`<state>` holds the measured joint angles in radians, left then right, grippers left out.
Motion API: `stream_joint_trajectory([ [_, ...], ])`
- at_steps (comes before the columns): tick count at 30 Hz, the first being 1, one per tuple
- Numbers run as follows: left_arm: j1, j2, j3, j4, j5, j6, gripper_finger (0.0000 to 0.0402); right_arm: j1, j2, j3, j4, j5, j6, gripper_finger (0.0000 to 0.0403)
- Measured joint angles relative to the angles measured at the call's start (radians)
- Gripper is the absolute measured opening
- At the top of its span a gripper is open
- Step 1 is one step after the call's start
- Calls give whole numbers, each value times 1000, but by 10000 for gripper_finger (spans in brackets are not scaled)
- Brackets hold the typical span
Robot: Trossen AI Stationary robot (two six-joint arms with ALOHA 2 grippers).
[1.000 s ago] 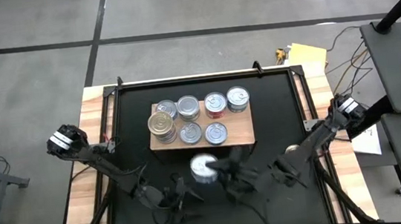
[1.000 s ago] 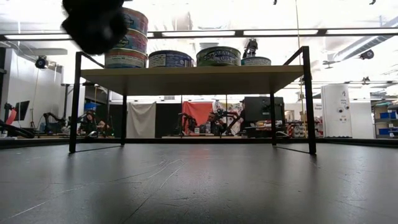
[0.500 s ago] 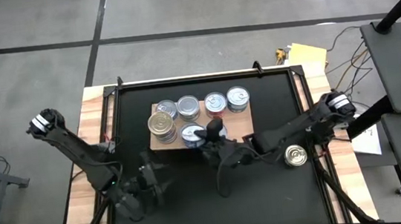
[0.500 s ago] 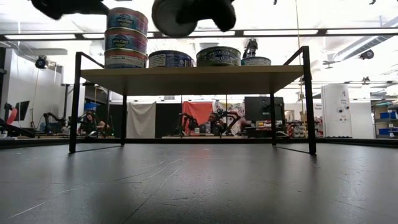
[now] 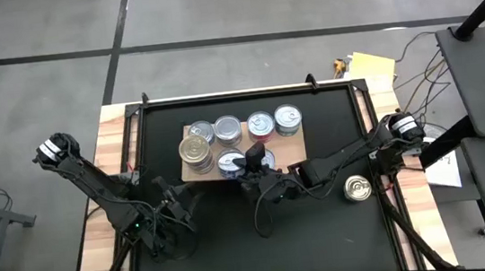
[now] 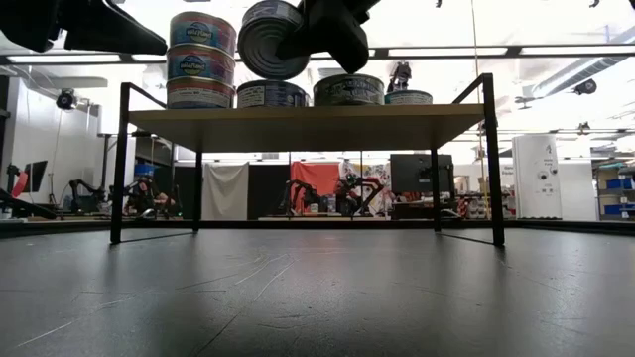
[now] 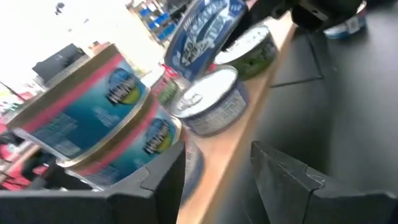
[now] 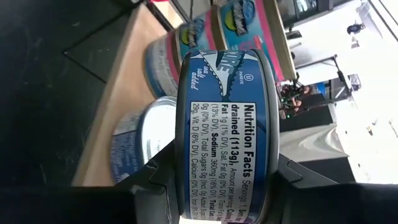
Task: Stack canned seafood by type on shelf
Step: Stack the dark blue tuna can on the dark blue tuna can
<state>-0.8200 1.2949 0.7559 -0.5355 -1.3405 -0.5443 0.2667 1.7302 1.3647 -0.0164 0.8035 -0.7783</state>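
Right gripper: clamped on a blue-labelled can, held tilted on edge just above the front row of the shelf.
Landing spot: the blue-and-white can on the shelf looks like the match.
Doing it well: level the can first, centre it over that lid, lower straight, then let go.
In the way: the tall pink-banded stack at the shelf's left end stands close; a sideways swing could topple it.
Left gripper: off the shelf's front-left corner, jaws parted, nothing between them.
Stray can: on the black mat, well right of the shelf, waiting.
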Motion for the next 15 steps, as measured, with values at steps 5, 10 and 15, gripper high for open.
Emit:
stream_joint_trajectory([
  [5,0,0,0,-15,-29,10,164,-14,4,0,0,-2,14,126],
  [10,0,0,0,-39,-5,11,164,-26,5,0,3,-31,27,129],
  [15,0,0,-2,-52,-8,11,164,-43,5,0,5,-48,42,128],
])
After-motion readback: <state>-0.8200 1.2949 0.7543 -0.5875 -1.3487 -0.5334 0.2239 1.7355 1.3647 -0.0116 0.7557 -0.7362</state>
